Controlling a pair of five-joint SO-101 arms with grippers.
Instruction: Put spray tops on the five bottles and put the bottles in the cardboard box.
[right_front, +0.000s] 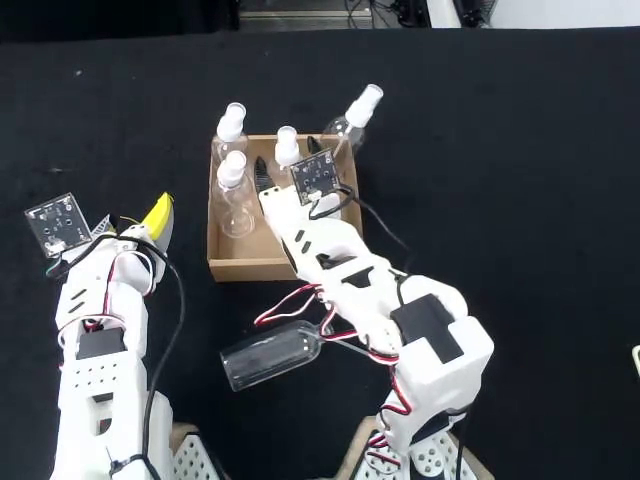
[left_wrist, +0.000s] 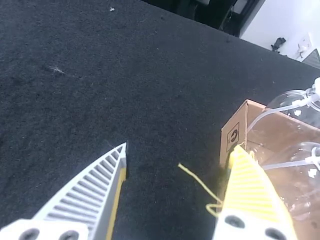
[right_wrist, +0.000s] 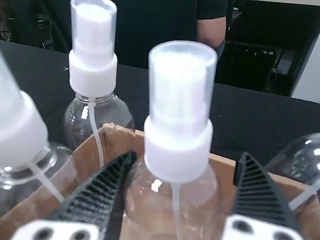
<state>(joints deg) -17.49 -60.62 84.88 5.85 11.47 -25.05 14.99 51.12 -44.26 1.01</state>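
Bottles: two capped bottles (right_front: 235, 190) stand in the cardboard box (right_front: 230, 265), and two more bottles (right_front: 357, 112), also capped, sit at its far edge, in or out I can't tell. An uncapped bottle (right_front: 272, 355) lies on the black tabletop (right_front: 520, 150) by the right arm's base. Jaws on the right gripper (right_wrist: 188, 156) are apart, straddling one boxed bottle (right_wrist: 175, 200); jaws on the left gripper (left_wrist: 180, 147) are apart and empty, just beside the box.
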